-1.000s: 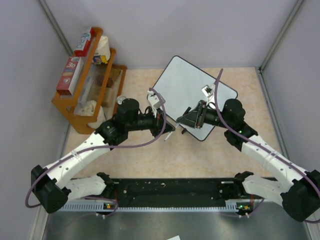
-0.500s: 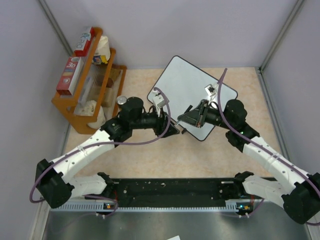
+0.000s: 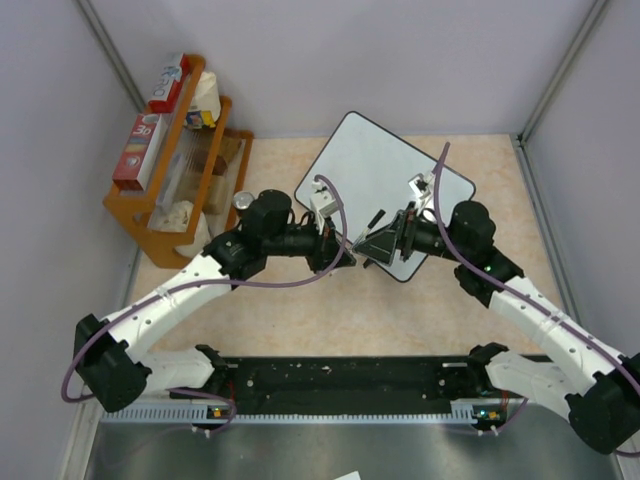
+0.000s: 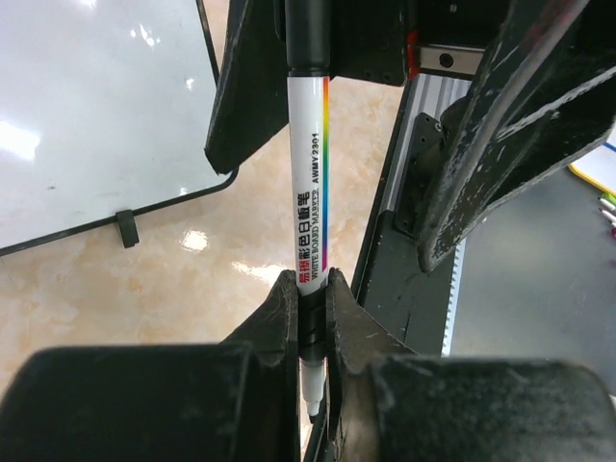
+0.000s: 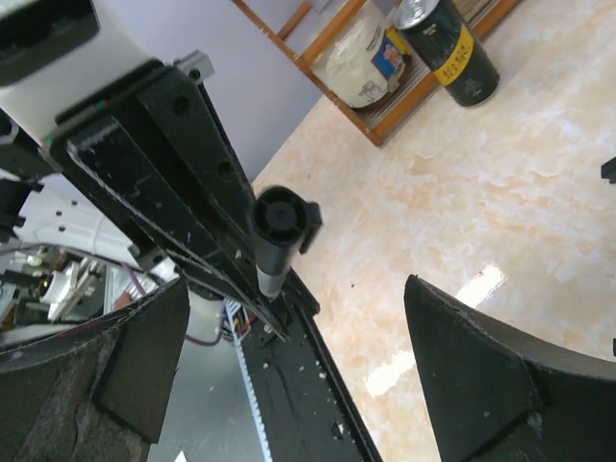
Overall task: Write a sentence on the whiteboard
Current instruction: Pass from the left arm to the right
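The task is at its beginning, as far as I can judge. The whiteboard [image 3: 372, 165] lies flat on the bench [image 3: 300, 320], turned at an angle, in the far middle part, just behind the place where the two arms meet. Its visible surface is plain white. Nothing is written on it, though the right arm covers the near corner, so that part I cannot check.

The left end effector [image 4: 310, 298] is closed tight on the lower body of a marker [image 4: 308, 173] and holds it out toward the other arm. The black cap [image 5: 279, 217] is on the back end of the marker, so the pen is ready for writing.

The right end effector [image 5: 294, 289] stands wide open and has hold of nothing. In the right wrist view its two fingers are on either side of the cap end, apart from it.

So what is done: the marker is picked up and presented. What is left, in my judgement: to bring the tip to the board, and to write all the words.
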Available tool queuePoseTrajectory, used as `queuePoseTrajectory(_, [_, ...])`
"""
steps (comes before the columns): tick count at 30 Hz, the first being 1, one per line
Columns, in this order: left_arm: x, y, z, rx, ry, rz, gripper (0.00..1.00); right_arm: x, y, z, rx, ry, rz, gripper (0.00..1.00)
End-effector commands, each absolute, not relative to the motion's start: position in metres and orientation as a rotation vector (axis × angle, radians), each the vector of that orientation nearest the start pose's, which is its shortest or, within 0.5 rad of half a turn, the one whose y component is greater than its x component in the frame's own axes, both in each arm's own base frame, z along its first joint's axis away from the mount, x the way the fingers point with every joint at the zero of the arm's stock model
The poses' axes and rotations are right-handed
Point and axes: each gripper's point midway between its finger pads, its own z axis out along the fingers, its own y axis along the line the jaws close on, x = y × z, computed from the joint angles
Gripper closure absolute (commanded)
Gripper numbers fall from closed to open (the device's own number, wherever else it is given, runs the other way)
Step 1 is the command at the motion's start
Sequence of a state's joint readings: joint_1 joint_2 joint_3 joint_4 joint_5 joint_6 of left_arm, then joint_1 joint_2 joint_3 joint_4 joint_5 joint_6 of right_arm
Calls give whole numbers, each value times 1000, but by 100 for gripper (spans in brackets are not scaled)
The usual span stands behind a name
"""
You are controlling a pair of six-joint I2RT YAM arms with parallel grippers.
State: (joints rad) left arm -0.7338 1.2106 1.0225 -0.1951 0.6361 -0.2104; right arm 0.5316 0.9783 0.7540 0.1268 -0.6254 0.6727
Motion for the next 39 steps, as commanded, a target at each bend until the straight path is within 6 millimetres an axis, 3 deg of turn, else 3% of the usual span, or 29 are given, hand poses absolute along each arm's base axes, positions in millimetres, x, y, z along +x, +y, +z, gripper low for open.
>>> queuePoseTrajectory(1, [179,-317,292,1065,1717,-1224,100,200,265,319,-546,1689,1413,9])
queuePoseTrajectory(4, [173,-316,296,1093,1702,-1245,100,195,265,326,-577,1653,1463,11])
queuePoseTrajectory(8, [169,-317,300,1110,1688,-1263,100,188,269,335,-613,1608,1531,25])
queuePoseTrajectory(19, [172,-320,297,1115,1718,-1267,100,184,278,329,-663,1618,1620,52])
queuePoseTrajectory(30, [173,-324,292,1118,1740,-1298,100,186,281,328,-655,1622,1647,65])
queuePoseTrajectory(34, [174,-325,289,1116,1747,-1295,100,185,282,322,-668,1636,1655,79])
queuePoseTrajectory(39, [174,-325,289,1111,1748,-1293,100,183,283,314,-683,1664,1655,80])
